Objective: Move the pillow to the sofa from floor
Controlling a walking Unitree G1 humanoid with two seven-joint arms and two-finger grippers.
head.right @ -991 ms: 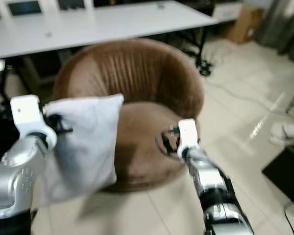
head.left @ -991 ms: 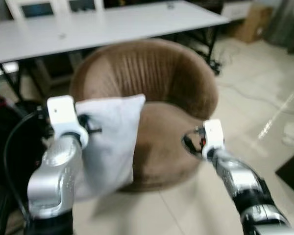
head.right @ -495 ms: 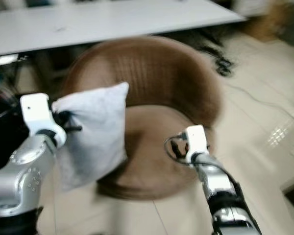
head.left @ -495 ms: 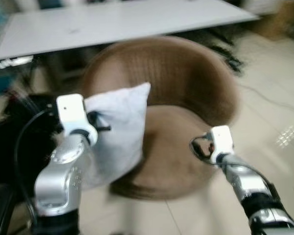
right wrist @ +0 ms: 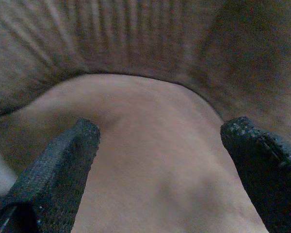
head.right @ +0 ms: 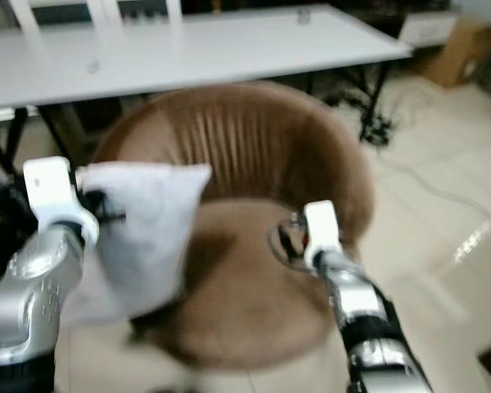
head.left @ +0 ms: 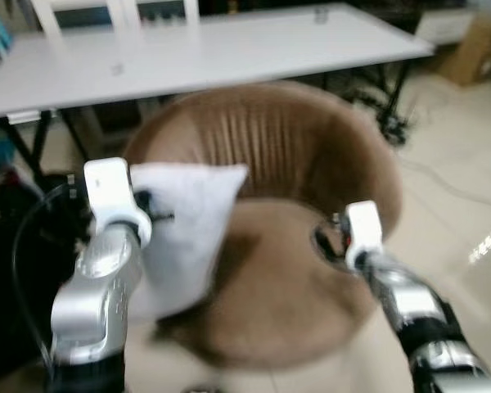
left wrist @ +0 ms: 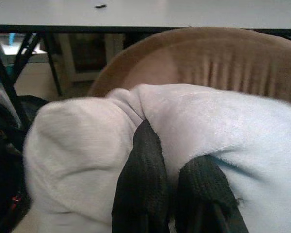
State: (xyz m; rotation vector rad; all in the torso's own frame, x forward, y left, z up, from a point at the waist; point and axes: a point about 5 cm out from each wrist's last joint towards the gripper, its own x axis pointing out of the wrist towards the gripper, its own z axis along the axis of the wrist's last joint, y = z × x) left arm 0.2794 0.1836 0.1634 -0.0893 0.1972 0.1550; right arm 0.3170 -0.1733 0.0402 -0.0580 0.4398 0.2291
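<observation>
The left gripper (left wrist: 172, 194) is pinched tight on a fold of the white pillow (head.left: 184, 229), which hangs off the floor just short of the brown round sofa (head.left: 311, 155). The sofa now looms larger and lower in the head views than a second ago (the camera has closed in, the pillow riding along), so the drop looks near. The right gripper (right wrist: 160, 160) is spread wide, empty, over the seat cushion (right wrist: 155, 145).

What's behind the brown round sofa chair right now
A long white table stands right behind the brown sofa chair, with black legs showing beside it. The chair's back hides the floor beneath the table's middle.
</observation>
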